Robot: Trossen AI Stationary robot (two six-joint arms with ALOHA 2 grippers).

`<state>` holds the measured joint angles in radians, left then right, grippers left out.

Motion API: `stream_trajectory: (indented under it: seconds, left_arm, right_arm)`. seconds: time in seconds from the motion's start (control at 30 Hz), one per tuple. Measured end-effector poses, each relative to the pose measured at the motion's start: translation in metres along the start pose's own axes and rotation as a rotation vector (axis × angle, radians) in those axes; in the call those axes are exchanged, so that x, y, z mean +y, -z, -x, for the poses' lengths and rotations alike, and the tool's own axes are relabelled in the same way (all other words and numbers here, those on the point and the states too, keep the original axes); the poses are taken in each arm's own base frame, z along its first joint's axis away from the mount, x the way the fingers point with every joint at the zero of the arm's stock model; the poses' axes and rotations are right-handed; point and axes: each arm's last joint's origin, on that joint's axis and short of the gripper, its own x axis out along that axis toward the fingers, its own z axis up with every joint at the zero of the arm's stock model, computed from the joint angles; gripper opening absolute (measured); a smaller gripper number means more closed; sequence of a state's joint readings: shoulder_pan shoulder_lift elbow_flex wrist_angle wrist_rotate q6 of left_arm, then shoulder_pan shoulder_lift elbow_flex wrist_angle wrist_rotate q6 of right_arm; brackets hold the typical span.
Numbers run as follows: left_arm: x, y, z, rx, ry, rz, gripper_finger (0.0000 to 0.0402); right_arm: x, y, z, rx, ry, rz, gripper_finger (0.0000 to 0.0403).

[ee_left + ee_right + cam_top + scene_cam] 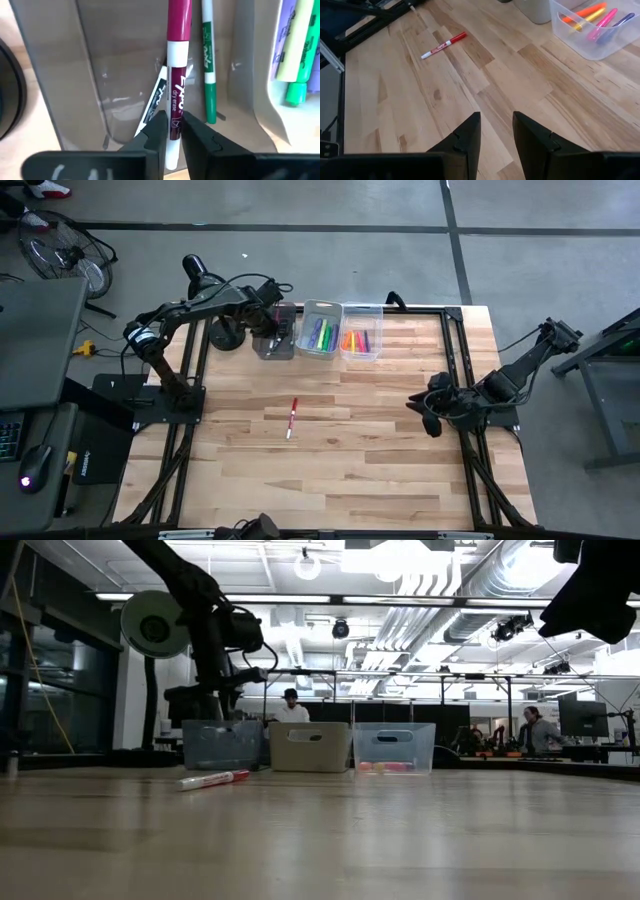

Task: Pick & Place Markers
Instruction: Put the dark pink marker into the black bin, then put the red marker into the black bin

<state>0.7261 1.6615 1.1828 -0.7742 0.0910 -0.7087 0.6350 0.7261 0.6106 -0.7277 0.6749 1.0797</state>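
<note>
My left gripper (173, 118) hovers over the dark grey bin (275, 342) at the table's far edge and is shut on a magenta-and-white marker (177, 75). A green marker (209, 70) and a black-and-white marker (152, 102) lie on that bin's floor. One red-and-white marker (292, 418) lies flat on the table's middle. My right gripper (496, 116) waits open above the table's right side, touching nothing. The middle bin (320, 330) holds green and lime markers; the clear bin (361, 340) holds orange, pink and purple ones. My left gripper pinches the magenta-and-white marker between its two fingers, on the magenta barrel just above the white end (173, 131). The fingers lie across the marker. It is lifted clear above the dark grey bin's floor, its magenta cap end (179, 20) reaching away from the gripper.
The three bins stand side by side along the far edge (310, 747). A black round base (226, 338) sits left of the dark grey bin. Bare wood lies across the table's middle and near side (330, 470). People show in the room beyond the table (291, 708).
</note>
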Motion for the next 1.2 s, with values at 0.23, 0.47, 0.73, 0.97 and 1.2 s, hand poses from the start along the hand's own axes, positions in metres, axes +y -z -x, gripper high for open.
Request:
stream_trajectory:
  seconds: [0.23, 0.47, 0.73, 0.97, 1.2]
  left_arm:
    - [0.001, 0.001, 0.000, 0.008, -0.011, 0.004, 0.0101]
    - [-0.001, 0.001, 0.002, 0.010, 0.000, -0.005, 0.0120]
    - [-0.036, 0.005, 0.042, -0.024, -0.049, -0.133, 0.0121]
    - [-0.075, 0.042, 0.080, 0.002, -0.100, -0.177, 0.0121]
    - [-0.103, 0.094, 0.086, -0.003, -0.116, -0.199, 0.0121]
  right_arm:
    - [0.001, 0.001, 0.000, 0.041, -0.022, 0.007, 0.0103]
    - [0.001, 0.002, 0.000, 0.070, -0.038, 0.015, 0.0103]
    - [0.001, 0.002, 0.000, 0.081, -0.045, 0.026, 0.0103]
    - [0.001, 0.003, 0.000, 0.096, -0.053, 0.034, 0.0103]
    - [0.002, 0.003, 0.000, 0.113, -0.065, 0.049, 0.0103]
